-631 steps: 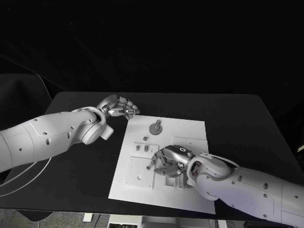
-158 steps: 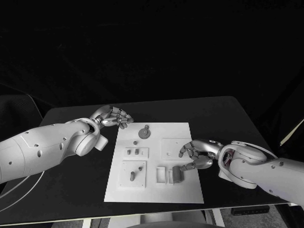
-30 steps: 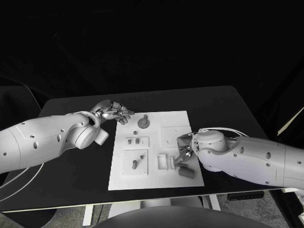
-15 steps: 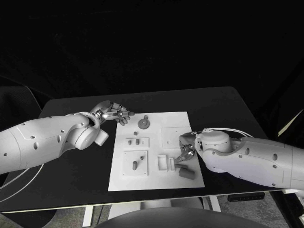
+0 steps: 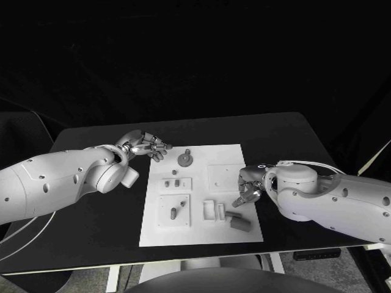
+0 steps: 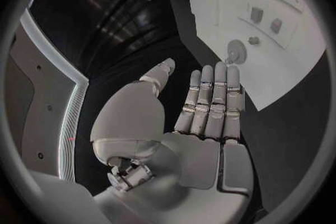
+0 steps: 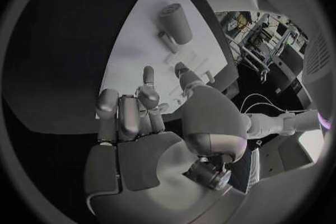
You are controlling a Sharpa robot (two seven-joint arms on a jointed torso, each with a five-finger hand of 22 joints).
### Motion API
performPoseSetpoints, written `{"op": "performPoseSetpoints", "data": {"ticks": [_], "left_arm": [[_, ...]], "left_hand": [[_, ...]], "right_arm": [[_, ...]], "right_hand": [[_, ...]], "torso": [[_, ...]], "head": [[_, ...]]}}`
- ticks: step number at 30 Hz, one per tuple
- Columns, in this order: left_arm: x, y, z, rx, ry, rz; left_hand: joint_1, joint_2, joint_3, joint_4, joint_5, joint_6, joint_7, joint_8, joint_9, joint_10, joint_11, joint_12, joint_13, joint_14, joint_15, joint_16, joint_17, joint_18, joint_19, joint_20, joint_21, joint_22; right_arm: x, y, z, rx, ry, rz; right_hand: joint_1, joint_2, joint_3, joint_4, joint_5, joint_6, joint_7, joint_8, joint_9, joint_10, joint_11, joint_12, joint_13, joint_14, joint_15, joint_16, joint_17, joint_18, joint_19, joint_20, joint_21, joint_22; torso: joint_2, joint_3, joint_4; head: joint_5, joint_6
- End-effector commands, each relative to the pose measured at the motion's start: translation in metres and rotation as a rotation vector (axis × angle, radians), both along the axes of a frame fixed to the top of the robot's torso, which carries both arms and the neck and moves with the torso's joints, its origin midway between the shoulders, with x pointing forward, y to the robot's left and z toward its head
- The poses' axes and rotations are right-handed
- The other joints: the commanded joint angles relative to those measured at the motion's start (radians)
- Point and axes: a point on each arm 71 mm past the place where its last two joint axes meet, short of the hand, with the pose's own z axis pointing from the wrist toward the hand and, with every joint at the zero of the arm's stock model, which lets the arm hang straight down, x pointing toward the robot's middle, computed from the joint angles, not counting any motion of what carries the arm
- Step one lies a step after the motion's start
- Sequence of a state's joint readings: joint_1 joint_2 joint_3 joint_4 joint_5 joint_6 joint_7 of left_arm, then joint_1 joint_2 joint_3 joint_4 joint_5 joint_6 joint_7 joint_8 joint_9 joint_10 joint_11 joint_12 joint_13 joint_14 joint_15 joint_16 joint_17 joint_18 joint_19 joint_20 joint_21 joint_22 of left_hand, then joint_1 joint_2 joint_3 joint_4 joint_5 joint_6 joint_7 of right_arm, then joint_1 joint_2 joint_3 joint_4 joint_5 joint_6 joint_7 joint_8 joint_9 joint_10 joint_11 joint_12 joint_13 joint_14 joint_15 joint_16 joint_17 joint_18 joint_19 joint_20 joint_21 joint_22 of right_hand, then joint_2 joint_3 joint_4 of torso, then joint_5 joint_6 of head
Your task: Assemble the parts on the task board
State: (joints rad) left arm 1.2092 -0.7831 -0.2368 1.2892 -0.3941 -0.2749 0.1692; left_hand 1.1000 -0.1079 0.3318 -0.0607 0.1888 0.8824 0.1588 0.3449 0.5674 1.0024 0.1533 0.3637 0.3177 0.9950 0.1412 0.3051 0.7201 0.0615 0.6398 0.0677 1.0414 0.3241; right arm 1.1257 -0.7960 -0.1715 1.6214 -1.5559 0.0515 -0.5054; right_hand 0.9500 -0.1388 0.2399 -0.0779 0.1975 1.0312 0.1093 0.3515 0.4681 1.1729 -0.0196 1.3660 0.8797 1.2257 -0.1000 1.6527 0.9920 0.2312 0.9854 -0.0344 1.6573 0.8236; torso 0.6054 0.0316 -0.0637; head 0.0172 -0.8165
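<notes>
Partly, the right hand (image 5: 245, 191) is covered by its own arm; its fingers are apart and carry nothing. It hovers over the right edge of the white task board (image 5: 222, 239). A grey block (image 5: 239, 223) lies flat just below it. The left hand (image 5: 146, 145), fingers straight and empty, stays beside the board's far left corner, near a round grey part (image 5: 186, 159).

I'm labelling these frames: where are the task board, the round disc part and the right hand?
task board (image 5: 248, 155), head view, bare far right corner of the plate.
round disc part (image 5: 186, 160), head view, middle of the disc.
right hand (image 5: 247, 189), head view, middle of the hand.
</notes>
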Motion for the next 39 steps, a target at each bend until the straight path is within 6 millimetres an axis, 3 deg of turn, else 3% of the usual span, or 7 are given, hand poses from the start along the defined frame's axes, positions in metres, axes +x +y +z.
{"op": "performPoseSetpoints", "data": {"ticks": [1,8,13,19,25,32,39], "left_arm": [[0.000,-0.001,0.001,-0.003,-0.005,-0.006],[0.001,0.000,0.001,-0.002,-0.006,-0.004],[0.002,0.000,0.001,-0.002,-0.008,-0.004],[0.002,0.001,0.001,0.000,-0.008,-0.001],[0.002,0.002,0.001,0.002,-0.008,0.001],[0.003,0.004,0.000,0.005,-0.006,0.003],[0.003,0.004,0.000,0.005,-0.003,0.001]], "left_hand": [[-0.009,-0.001,-0.001,0.005,-0.001,0.006,-0.001,0.005,0.002,0.005,-0.001,-0.007,0.001,0.004,0.000,-0.003,-0.001,0.016,0.001,-0.004,-0.004,0.001],[-0.009,-0.001,-0.001,0.005,-0.001,0.007,-0.001,0.005,0.002,0.004,-0.001,-0.007,0.001,0.004,0.000,-0.004,-0.001,0.016,0.001,-0.004,-0.004,0.001],[-0.009,-0.001,-0.001,0.005,-0.001,0.007,-0.001,0.005,0.002,0.004,-0.001,-0.008,0.001,0.004,0.000,-0.004,-0.001,0.016,0.001,-0.004,-0.004,0.001],[-0.009,-0.001,-0.001,0.005,-0.001,0.007,-0.001,0.005,0.002,0.004,-0.001,-0.008,0.001,0.004,0.000,-0.004,-0.001,0.016,0.000,-0.004,-0.004,0.001],[-0.009,-0.002,-0.001,0.004,-0.001,0.007,-0.001,0.005,0.002,0.004,-0.001,-0.008,0.001,0.003,0.000,-0.004,-0.002,0.016,0.000,-0.004,-0.004,0.001],[-0.009,-0.002,-0.002,0.004,-0.001,0.007,-0.001,0.005,0.001,0.004,-0.001,-0.008,0.001,0.003,0.000,-0.004,-0.002,0.016,0.000,-0.005,-0.004,0.001],[-0.009,-0.002,-0.002,0.004,-0.002,0.007,-0.001,0.005,0.001,0.004,-0.001,-0.008,0.001,0.003,0.000,-0.004,-0.002,0.016,0.000,-0.005,-0.004,0.001]], "right_arm": [[-0.008,0.000,0.002,0.080,0.067,0.028],[-0.020,-0.003,0.010,0.118,0.032,0.096],[-0.026,-0.005,0.009,0.116,0.004,0.135],[-0.028,-0.006,0.011,0.188,-0.071,0.158],[-0.040,-0.009,-0.003,0.168,-0.065,0.172],[-0.056,-0.011,-0.015,0.144,-0.041,0.166],[-0.060,-0.009,-0.020,0.133,-0.034,0.165]], "right_hand": [[0.021,-0.004,0.002,-0.020,-0.002,-0.079,0.045,-0.017,-0.007,-0.022,0.003,-0.005,-0.001,-0.019,0.000,-0.006,-0.003,0.031,-0.013,-0.005,0.089,-0.004],[0.118,-0.022,0.014,-0.054,0.003,-0.159,0.048,-0.047,-0.027,-0.073,0.019,-0.002,0.005,-0.063,0.009,-0.015,-0.004,0.030,-0.045,0.004,0.072,-0.010],[0.183,-0.020,0.018,-0.060,0.005,-0.174,0.043,-0.042,-0.031,-0.088,0.026,0.005,0.009,-0.078,0.013,-0.013,-0.002,0.030,-0.057,0.009,0.068,-0.012],[0.208,-0.027,0.011,-0.060,0.005,-0.168,0.040,-0.034,-0.030,-0.101,0.031,0.004,0.009,-0.093,0.016,-0.017,-0.003,0.027,-0.069,0.014,0.062,-0.014],[0.213,-0.033,-0.009,-0.054,0.003,-0.159,0.034,-0.026,-0.029,-0.122,0.040,0.000,0.008,-0.119,0.023,-0.027,-0.006,0.019,-0.092,0.021,0.050,-0.019],[0.170,-0.050,-0.049,-0.031,-0.002,-0.140,0.046,-0.013,-0.024,-0.137,0.048,0.004,0.010,-0.141,0.033,-0.031,-0.008,0.010,-0.111,0.030,0.042,-0.023],[0.147,-0.048,-0.062,-0.020,-0.001,-0.112,0.047,0.002,-0.017,-0.139,0.048,0.007,0.010,-0.142,0.035,-0.028,-0.007,0.009,-0.112,0.031,0.044,-0.023]], "torso": [[0.000,0.0007,-0.0003],[0.002,0.0009,-0.0002],[0.004,-0.0005,-0.0009],[0.003,-0.0002,0.0000],[0.005,-0.0008,0.0000],[0.005,0.0000,-0.0016],[0.004,-0.0003,0.0007]], "head": [[0.000,0.000],[0.000,-0.002],[0.000,-0.001],[-0.001,-0.003],[0.000,-0.006],[0.001,-0.010],[-0.002,-0.009]]}}
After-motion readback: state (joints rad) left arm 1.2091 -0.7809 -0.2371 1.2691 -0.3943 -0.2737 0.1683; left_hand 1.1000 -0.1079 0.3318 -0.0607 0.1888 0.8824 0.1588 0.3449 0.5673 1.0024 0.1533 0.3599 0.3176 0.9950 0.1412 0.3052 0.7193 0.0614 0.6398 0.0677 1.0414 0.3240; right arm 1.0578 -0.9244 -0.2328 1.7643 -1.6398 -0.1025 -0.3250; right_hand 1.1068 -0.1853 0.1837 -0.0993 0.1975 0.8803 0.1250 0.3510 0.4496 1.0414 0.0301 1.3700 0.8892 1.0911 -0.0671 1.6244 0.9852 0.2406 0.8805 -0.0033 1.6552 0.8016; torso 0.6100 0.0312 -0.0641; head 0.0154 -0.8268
